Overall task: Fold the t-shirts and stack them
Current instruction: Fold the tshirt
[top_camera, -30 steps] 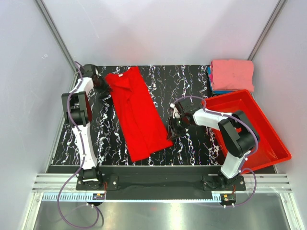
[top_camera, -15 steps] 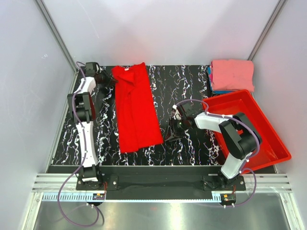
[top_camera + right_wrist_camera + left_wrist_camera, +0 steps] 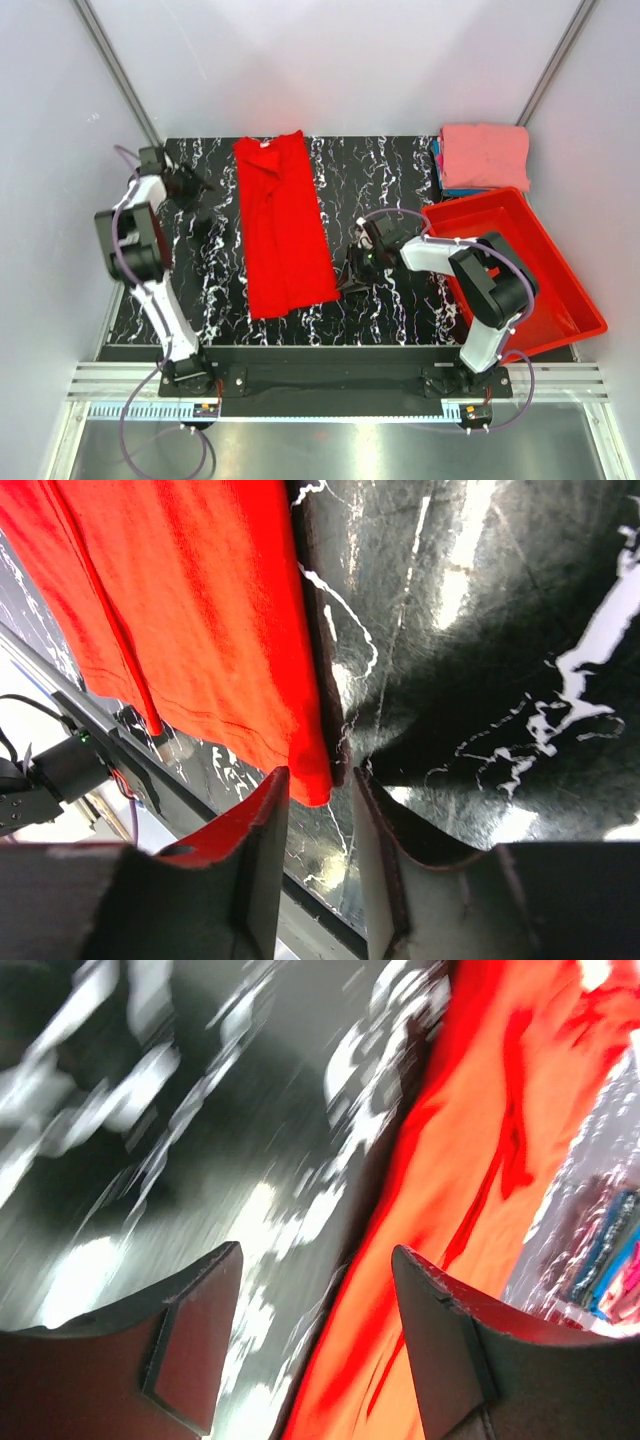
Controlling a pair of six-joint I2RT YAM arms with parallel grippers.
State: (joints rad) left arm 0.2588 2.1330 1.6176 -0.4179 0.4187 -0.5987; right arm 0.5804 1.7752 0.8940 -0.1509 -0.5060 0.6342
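My left pincer (image 3: 315, 1250) gapes wide over the glossy black marbled surface (image 3: 390, 180), beside the bright red t-shirt (image 3: 283, 230), a long folded cloth strip lying there. My right pincer (image 3: 320, 775) stands narrowly apart at its hemmed corner.

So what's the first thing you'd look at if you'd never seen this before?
The bright red t-shirt jumps out first. It lies folded into a long strip, left of the middle of the black marbled table. Next comes the big red bin at the right edge. Behind it, in the far right corner, a folded pink t-shirt sits on some blue cloth.
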